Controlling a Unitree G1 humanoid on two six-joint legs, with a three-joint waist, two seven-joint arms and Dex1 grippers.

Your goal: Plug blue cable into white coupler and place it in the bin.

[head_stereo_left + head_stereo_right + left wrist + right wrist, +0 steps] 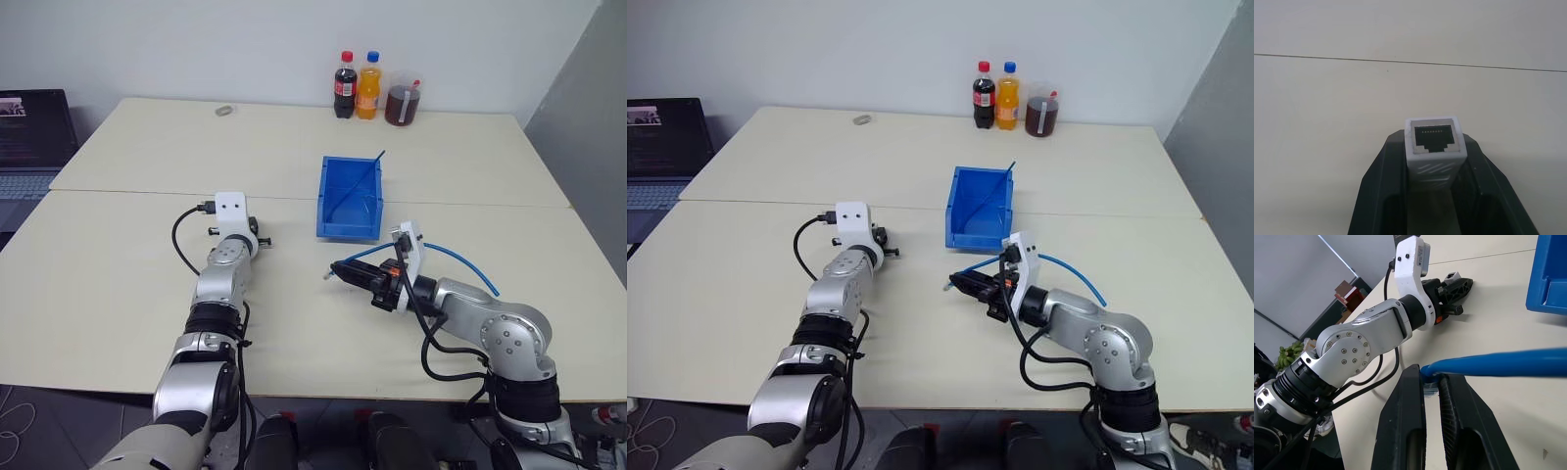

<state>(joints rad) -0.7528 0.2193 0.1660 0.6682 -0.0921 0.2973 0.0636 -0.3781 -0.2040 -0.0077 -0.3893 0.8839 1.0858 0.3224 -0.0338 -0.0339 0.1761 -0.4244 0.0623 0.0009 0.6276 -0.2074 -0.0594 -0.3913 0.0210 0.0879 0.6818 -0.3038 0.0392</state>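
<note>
**Q.** How far has the work got?

**A.** Both parts are in hand but not yet joined. The white coupler [1435, 147] sits clamped between the two black fingers of the left gripper [1436, 161], its dark socket facing outward, away from the wrist. The blue cable [1488, 363] is pinched near its plug end by the right gripper [338, 273]; the rest of it trails back in an arc past the right wrist toward the right edge of the desk [118, 284]. The plug and the socket are well apart, so the plugging-in is judged still to do, and after it the drop into the bin [324, 201].

**Q.** Where is the bin?

**A.** It stands near the middle of the desk, just beyond the right gripper. A thin blue strand leans across its inside; what it is cannot be told.

**Q.** How are the arms posed?

**A.** The left arm reaches straight ahead, low over the desk, the gripper nearly level. The right forearm lies across the desk from the right edge, its gripper pointing left toward the other.

**Q.** What does the next move call for?

**A.** Probably turning the socket to face the plug, then lining the two up closely.
</note>
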